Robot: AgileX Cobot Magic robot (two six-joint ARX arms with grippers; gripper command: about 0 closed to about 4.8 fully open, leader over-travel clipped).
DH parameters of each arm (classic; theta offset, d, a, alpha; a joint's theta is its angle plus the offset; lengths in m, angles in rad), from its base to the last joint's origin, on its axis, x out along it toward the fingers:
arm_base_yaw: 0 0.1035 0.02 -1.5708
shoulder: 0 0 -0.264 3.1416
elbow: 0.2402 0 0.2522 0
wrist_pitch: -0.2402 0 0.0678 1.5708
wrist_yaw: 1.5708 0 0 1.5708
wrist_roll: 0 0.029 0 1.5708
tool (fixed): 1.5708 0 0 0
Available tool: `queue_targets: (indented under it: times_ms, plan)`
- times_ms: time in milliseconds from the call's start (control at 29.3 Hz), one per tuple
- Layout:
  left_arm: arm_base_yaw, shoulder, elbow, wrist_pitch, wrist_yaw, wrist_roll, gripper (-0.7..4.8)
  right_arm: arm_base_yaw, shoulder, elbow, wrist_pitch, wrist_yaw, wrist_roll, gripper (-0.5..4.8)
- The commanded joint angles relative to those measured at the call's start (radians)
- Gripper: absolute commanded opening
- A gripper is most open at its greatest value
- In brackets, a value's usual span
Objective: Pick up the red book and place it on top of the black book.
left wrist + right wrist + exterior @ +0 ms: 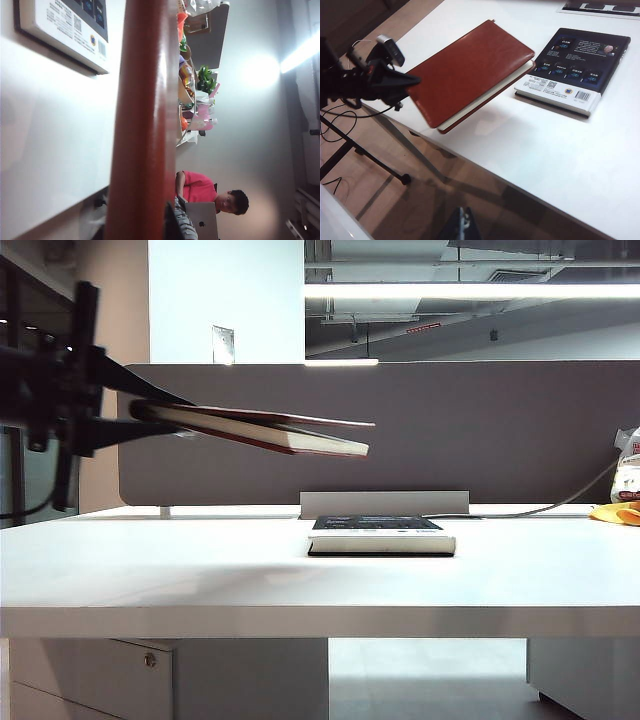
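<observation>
The red book [290,435] hangs nearly level in the air, above and to the left of the black book [380,537]. My left gripper [125,420] is shut on its left end. From the right wrist view, the red book [470,70] hovers over the table's edge beside the black book [580,60], which lies flat with its pale print up. The left gripper [412,82] pinches the red book's left corner. In the left wrist view the red cover [142,125] fills the middle, with the black book [70,30] beyond. My right gripper [462,225] is shut and empty, off the table's edge.
The white table [200,580] backs onto a grey partition [450,430]. A low grey block [385,503] stands just behind the black book. A cable [560,508], a yellow object [615,512] and a bag [628,470] sit at the far right. Tripod legs [365,155] stand on the floor.
</observation>
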State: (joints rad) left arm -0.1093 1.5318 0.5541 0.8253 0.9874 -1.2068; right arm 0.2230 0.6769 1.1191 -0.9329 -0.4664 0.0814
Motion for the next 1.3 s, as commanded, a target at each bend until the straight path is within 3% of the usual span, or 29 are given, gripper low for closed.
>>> queue_targets:
  times_ms: [34,308,410,718,991,1299]
  plan:
    - [-0.019,0.061,0.073,0.042,0.0,0.0,-0.06,0.0,-0.001,0.005,-0.006,0.004,-0.005,-0.06]
    - [-0.053,0.172,0.24,-0.011,-0.035,0.001,-0.06,0.0,0.025,0.005,-0.006,0.023,-0.011,-0.06]
    - [-0.092,0.214,0.34,-0.099,-0.099,0.029,-0.06,0.0,0.03,0.003,-0.006,0.023,-0.011,-0.06]
    - [-0.168,0.362,0.541,-0.193,-0.244,0.055,-0.06,0.0,0.031,0.003,-0.008,0.045,-0.011,-0.06]
    - [-0.195,0.385,0.603,-0.262,-0.416,0.056,-0.06,0.0,0.031,0.003,-0.014,0.045,-0.011,-0.06]
    - [-0.275,0.502,0.737,-0.27,-0.462,0.004,-0.06,0.0,0.031,0.003,-0.014,0.045,-0.011,-0.06]
